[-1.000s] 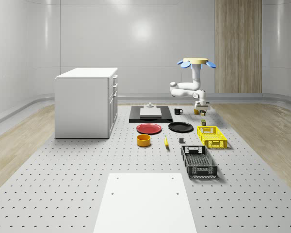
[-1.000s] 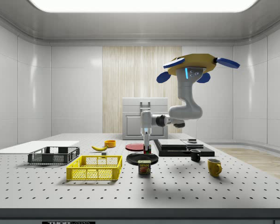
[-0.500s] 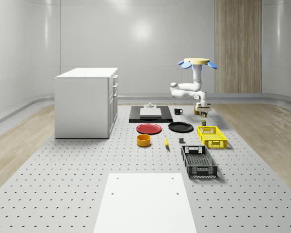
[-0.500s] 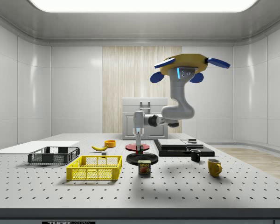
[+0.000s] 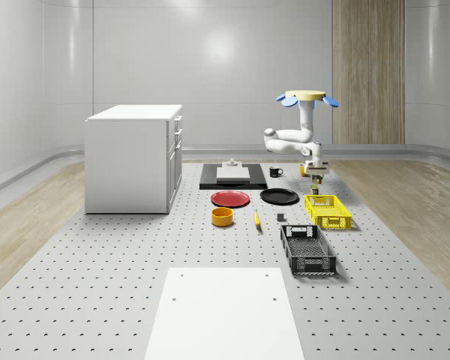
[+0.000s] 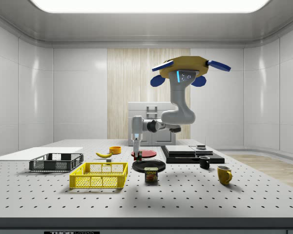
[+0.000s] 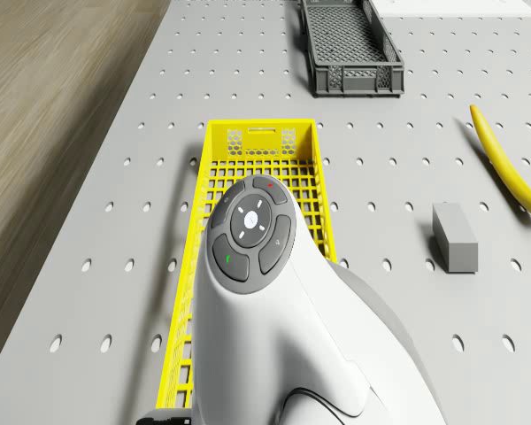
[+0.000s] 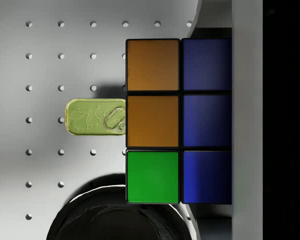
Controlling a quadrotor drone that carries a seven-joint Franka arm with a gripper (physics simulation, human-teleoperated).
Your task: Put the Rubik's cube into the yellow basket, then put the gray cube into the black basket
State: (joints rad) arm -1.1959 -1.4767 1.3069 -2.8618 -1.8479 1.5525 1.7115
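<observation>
The Rubik's cube, with orange, green and blue tiles showing, is held in my gripper, which is shut on it; one grey finger presses its blue side. The drone hovers over the table behind the yellow basket. The gripper hangs above the table between the far end of that basket and a meat can. The gray cube lies on the table beside the yellow basket. The black basket stands nearer the whole-scene camera, in line with the yellow one.
A banana, an orange bowl, a red plate and a black plate lie mid-table. Two mugs stand at the side view's right. A white cabinet and a black slab stand behind.
The drone, arm and gripper have moved to the side view's left, from over the meat can toward the yellow basket's end, carrying the Rubik's cube.
</observation>
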